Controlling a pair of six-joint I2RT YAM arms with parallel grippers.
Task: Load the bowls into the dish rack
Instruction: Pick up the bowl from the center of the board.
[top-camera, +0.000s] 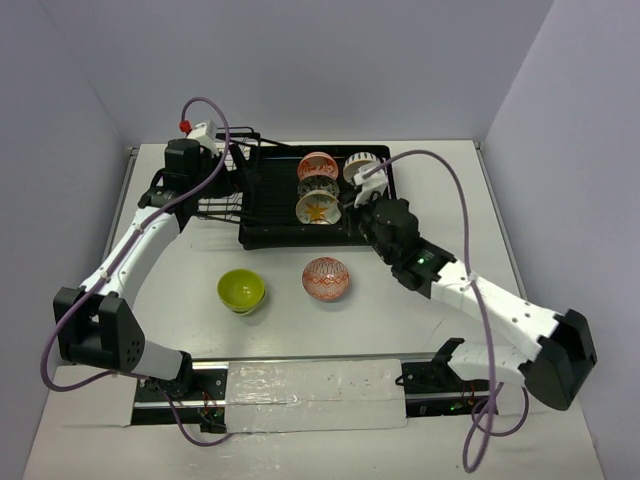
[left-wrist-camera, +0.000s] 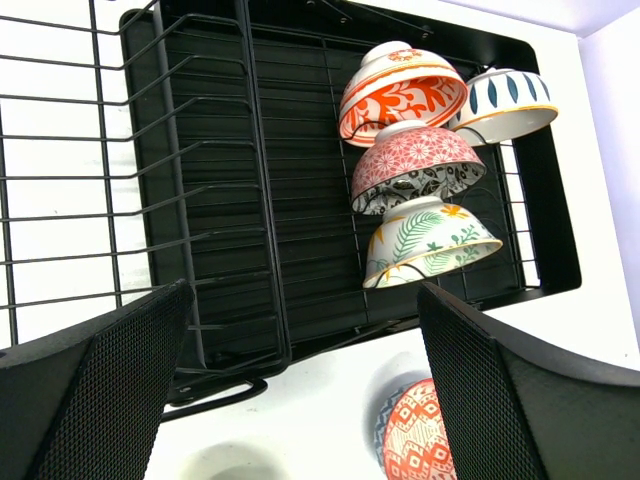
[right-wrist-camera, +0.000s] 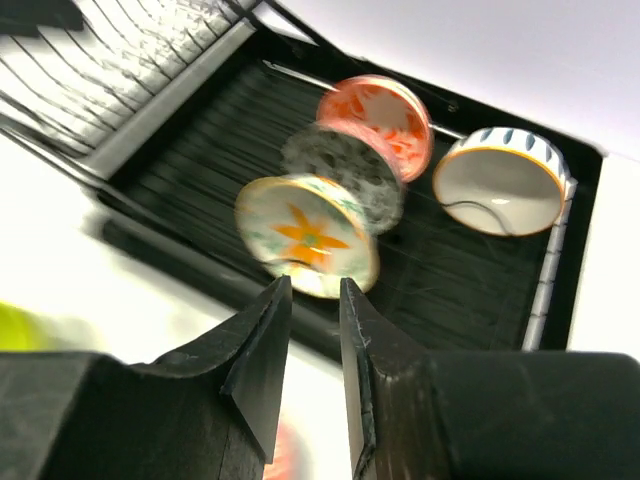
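The coming move is being judged to turn on the red-orange patterned bowl (top-camera: 326, 279). It is lying on the table (top-camera: 290, 335), toward the arm bases and a little to the left of the right gripper (right-wrist-camera: 312, 285). The claw is being pointed the other way, at the dish rack (top-camera: 262, 200), so a swing back toward the near side is being called for. That claw is being carried narrow, its jaws nearly together with nothing between them. The left gripper (left-wrist-camera: 305, 292) is being held wide and empty above the rack's wire basket (left-wrist-camera: 103, 150), well apart from both loose bowls, so the right arm is being taken as the nearer one for this bowl. The lime green bowl (top-camera: 241, 290) is sitting further left on the table, mouth up. Being round, the patterned bowl is offering no long axis, and every side of its rim is being treated as equal for an approach. Its surface is being shown covered in a fine red-orange lattice; whether it is mouth up cannot be told. Four other bowls (top-camera: 318, 187) are being held on edge in the rack's right part.
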